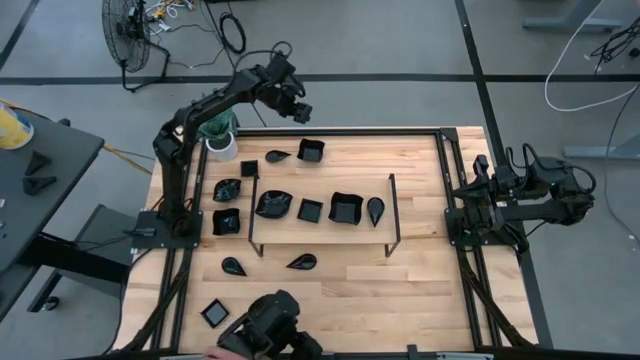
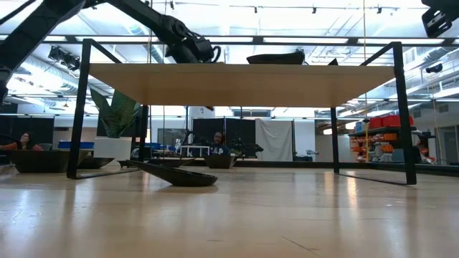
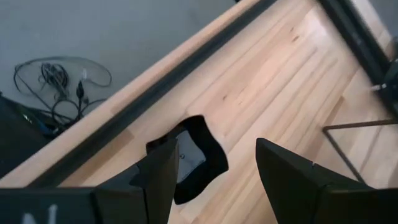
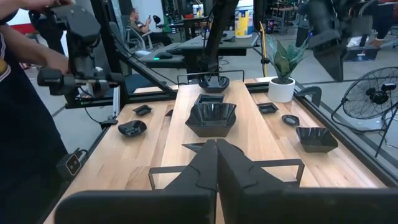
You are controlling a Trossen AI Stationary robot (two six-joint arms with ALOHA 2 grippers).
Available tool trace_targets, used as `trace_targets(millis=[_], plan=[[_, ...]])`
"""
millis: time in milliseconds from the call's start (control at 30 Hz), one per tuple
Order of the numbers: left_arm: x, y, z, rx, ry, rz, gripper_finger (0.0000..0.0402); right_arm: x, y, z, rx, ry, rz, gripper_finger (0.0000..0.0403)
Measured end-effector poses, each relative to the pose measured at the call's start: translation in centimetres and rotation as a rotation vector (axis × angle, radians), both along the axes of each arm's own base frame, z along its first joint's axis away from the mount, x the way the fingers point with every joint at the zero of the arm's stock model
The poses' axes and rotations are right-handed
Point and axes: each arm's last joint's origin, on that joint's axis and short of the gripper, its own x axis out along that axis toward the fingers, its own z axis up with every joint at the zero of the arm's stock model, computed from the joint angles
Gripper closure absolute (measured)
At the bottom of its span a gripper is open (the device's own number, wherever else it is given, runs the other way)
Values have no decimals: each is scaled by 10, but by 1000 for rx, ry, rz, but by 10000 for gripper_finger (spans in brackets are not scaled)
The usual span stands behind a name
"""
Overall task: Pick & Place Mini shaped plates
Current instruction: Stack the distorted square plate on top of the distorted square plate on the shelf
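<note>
The left tool (image 1: 300, 112) hangs released above the far edge of the bench (image 1: 420, 270), its fingers (image 3: 292, 180) spread with nothing between them. Just below and slightly ahead of it sits a square mini plate (image 1: 311, 150) on the wood. More mini plates (image 1: 345, 208) lie nearer the bench middle. The right tool (image 4: 216, 163) waits clenched and empty at the bench's right side.
</note>
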Motion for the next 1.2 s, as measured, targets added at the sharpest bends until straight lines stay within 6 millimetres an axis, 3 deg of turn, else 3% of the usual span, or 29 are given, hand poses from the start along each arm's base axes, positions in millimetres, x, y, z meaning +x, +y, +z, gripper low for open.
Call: trace_targets(millis=[667, 933, 1200], plan=[[34, -20, -72, -44, 359, 46, 184, 0, 0, 0, 0, 0, 0, 398], [39, -18, -98, -87, 410, 49, 184, 0, 0, 0, 0, 0, 0, 398], [43, -14, -110, -79, 412, 52, 184, 0, 0, 0, 0, 0, 0, 398]])
